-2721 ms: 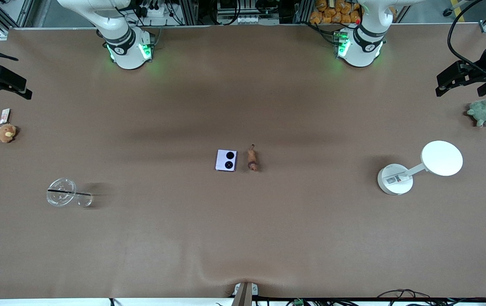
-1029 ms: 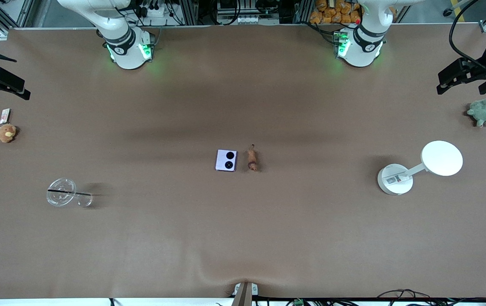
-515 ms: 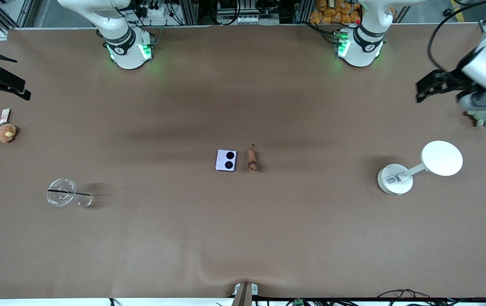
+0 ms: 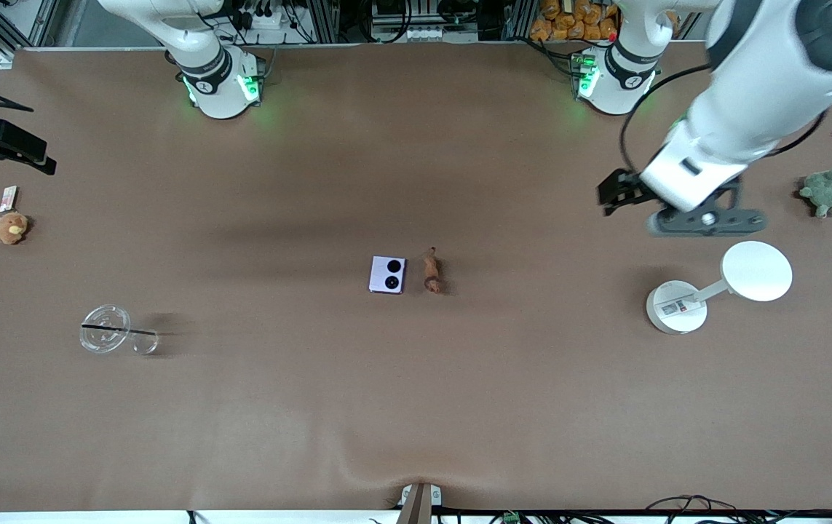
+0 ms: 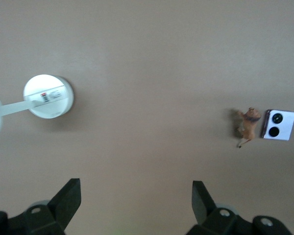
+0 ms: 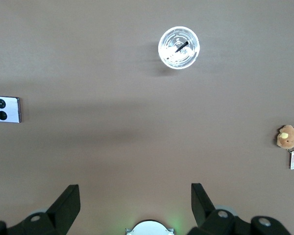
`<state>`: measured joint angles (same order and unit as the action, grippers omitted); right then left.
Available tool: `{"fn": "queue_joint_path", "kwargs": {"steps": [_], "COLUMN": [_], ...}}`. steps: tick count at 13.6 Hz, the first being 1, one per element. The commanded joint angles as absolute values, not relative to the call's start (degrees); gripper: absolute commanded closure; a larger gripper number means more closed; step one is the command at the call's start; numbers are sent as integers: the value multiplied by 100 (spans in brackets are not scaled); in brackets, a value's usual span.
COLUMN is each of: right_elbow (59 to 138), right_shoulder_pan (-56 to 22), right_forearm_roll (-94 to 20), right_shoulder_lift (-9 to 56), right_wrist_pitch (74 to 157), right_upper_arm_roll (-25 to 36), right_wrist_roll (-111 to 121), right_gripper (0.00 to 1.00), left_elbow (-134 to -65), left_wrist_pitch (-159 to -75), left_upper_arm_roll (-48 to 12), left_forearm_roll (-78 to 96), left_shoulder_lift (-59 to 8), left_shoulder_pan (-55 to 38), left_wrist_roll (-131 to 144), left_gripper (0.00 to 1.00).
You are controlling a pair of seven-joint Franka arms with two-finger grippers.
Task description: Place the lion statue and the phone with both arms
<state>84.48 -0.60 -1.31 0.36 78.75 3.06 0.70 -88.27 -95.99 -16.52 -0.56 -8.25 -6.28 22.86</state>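
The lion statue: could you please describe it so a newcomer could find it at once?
Look to the middle of the brown table, where two small things lie side by side. The lion statue is the slender orange-brown figurine with a thin tail; its neighbour is the squarish lavender phone.

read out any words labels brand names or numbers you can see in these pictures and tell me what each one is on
No text can be read.
White round stand: a printed sticker on its base, too small to read.
Brown plush toy: a paper tag beside it, print too small to read.
Phone and lion statue: no markings visible.
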Motion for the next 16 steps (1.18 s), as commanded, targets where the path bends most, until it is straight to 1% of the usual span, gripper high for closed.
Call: {"fn": "queue_joint_path", "kwargs": {"steps": [1, 5, 8, 10, 13, 16], "right_elbow": [8341, 8332, 8332, 8341, 8341, 8341], "right_shoulder_pan": [0, -9, 0, 0, 0, -9], "right_forearm_roll": [-158, -158, -193, -193, -193, -193], "right_shoulder_lift": [272, 316, 316, 316, 316, 316], "right_wrist_pitch": [7840, 7875, 7884, 7892, 7893, 7893], "right_upper_arm_roll": [246, 246, 246, 246, 246, 246], "right_wrist_roll": [44, 53, 44, 35, 26, 26], "right_gripper": [0, 0, 0, 0, 0, 0], "left_elbow": [-8947, -8939, -8895, -8860, -8859, -8562], "left_wrist_pitch": [-10018, -10800, -11538, -12021, -12628, -13007], "left_upper_arm_roll": [-1652, -1644, -1644, -1635, -1626, -1513], "left_forearm_roll": [9, -96, -105, -263, -553, -659], "left_shoulder_lift": [-1036, -1747, -2336, -2758, -3277, -3900], "left_shoulder_pan": [-904, -1493, -1862, -2222, -2513, -2873], "left_wrist_roll": [2732, 3540, 4006, 4480, 4894, 5158], "left_gripper": [0, 0, 0, 0, 0, 0]}}
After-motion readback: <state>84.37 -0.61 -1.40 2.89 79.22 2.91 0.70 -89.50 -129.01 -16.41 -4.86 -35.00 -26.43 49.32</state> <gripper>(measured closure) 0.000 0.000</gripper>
